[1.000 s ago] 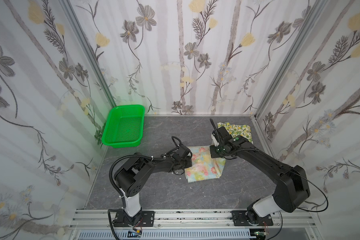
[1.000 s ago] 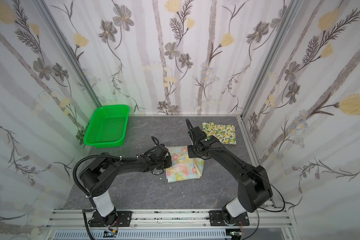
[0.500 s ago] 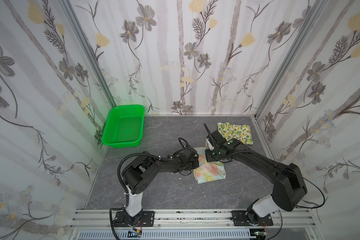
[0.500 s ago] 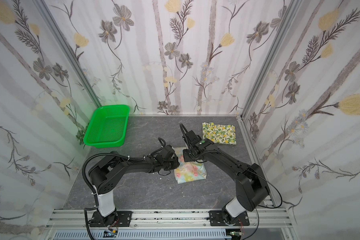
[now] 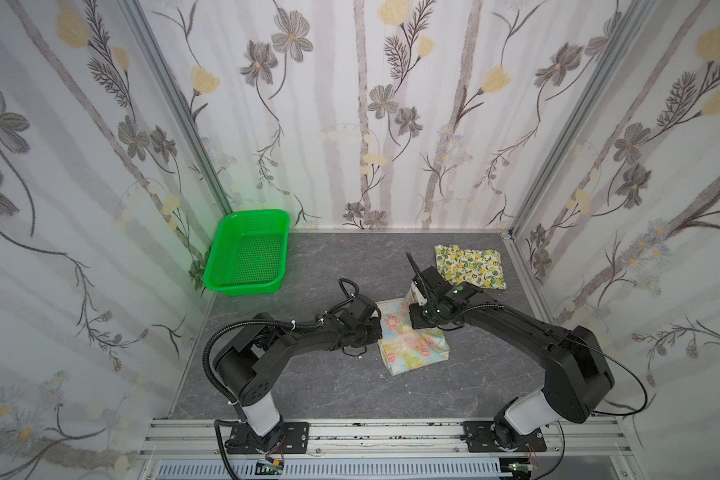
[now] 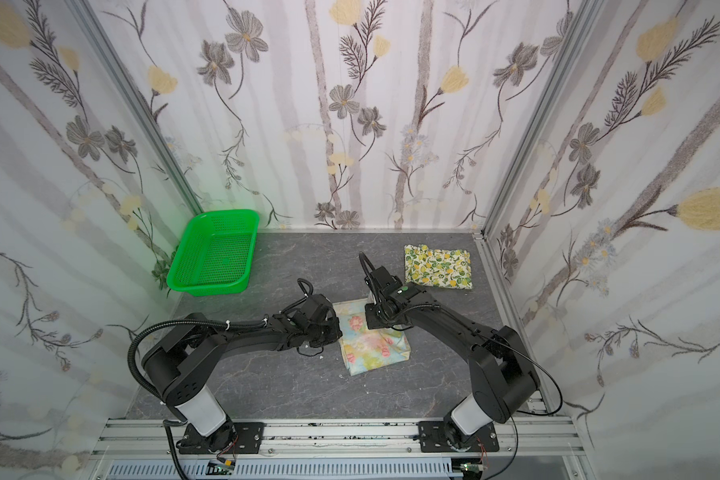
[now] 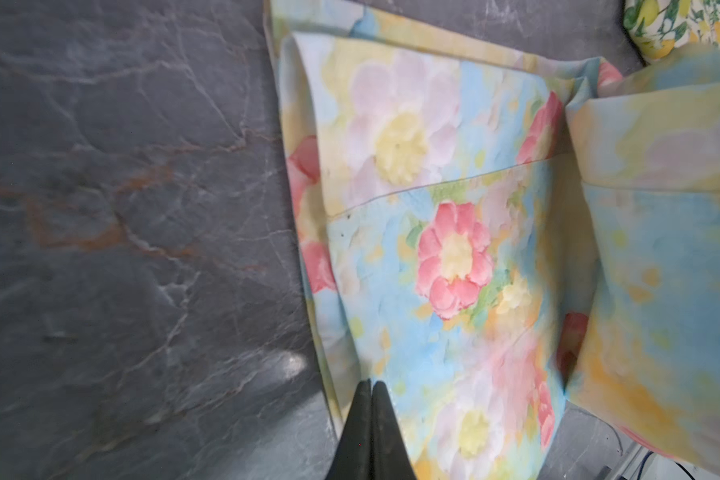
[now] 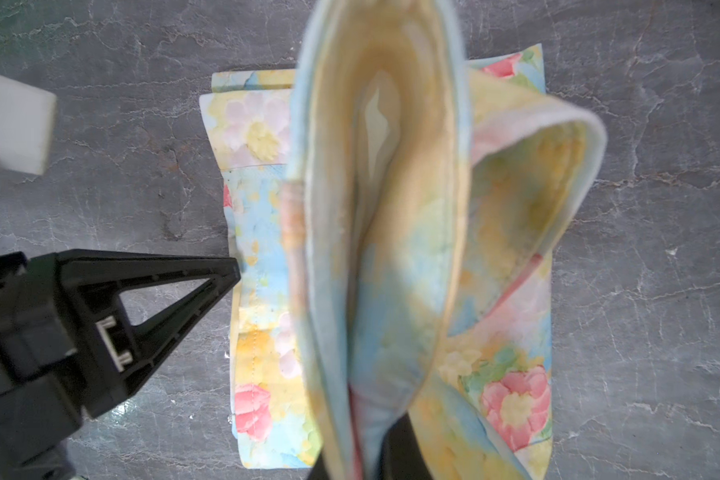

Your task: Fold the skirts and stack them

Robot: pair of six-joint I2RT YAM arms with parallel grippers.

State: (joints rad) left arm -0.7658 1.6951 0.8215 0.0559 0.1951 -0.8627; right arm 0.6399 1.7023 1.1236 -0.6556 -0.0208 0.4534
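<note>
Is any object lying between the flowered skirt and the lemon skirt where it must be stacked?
Nothing visible. Only bare table separates the flowered skirt from the lemon skirt; the green basket stands at the far left.

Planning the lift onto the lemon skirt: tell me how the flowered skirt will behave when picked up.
Probably floppy: the flowered skirt sags in loose loops from the right gripper. Likely light: one pinch holds several layers up. It may unfold if lifted, since its folds lie loose on the table.
</note>
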